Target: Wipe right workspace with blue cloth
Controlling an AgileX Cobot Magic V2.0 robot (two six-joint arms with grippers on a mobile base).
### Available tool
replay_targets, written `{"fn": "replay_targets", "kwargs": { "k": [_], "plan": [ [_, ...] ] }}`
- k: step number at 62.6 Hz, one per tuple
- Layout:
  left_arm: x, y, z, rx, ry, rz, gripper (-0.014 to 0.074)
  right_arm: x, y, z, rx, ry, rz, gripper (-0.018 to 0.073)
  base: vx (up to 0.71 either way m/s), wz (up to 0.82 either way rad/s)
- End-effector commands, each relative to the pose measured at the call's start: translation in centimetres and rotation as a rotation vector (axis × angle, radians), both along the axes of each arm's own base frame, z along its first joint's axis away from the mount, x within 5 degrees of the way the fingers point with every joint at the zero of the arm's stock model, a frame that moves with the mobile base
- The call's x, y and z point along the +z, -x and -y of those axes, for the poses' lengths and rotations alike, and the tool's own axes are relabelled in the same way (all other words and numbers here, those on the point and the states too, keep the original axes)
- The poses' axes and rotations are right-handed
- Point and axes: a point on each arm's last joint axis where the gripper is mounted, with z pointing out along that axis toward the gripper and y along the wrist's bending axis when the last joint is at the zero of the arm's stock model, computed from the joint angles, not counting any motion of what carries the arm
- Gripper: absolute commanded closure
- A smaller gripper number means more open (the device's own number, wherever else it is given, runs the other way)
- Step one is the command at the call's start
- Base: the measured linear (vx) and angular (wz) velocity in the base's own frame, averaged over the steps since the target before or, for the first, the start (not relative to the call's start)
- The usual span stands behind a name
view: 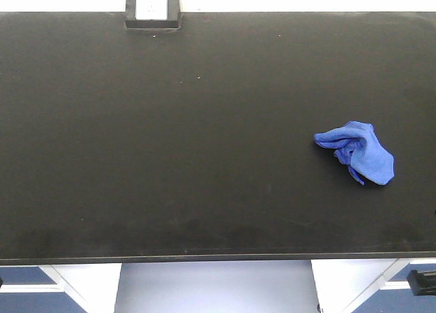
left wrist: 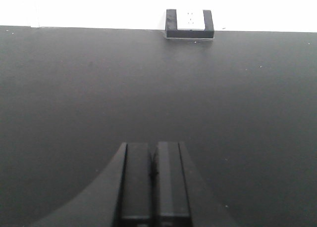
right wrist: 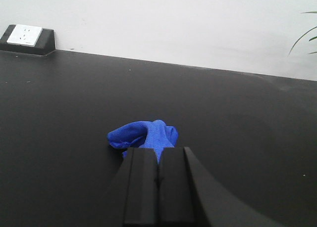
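One blue cloth [view: 357,151], crumpled on the right side of the right workspace [view: 170,156], and one small black box with a white face [view: 152,9] at the far edge. Neither arm shows in the front view. The left gripper [left wrist: 154,173] has its jaws pressed together over bare top. The right gripper [right wrist: 158,173] also looks closed, well above the table on the near side of the cloth, not touching it. Only that wrist view catches plant leaves [right wrist: 304,34].
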Motion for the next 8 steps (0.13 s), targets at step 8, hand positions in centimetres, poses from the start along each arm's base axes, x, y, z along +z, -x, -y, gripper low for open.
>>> {"fn": "replay_targets", "kwargs": {
  "k": [8],
  "plan": [
    [-0.24, -0.10, 0.13, -0.014, 0.009, 0.064, 0.0602, -0.01, -0.14, 0.01, 0.000, 0.005, 0.056, 0.0567, 0.00, 0.00]
  ]
}}
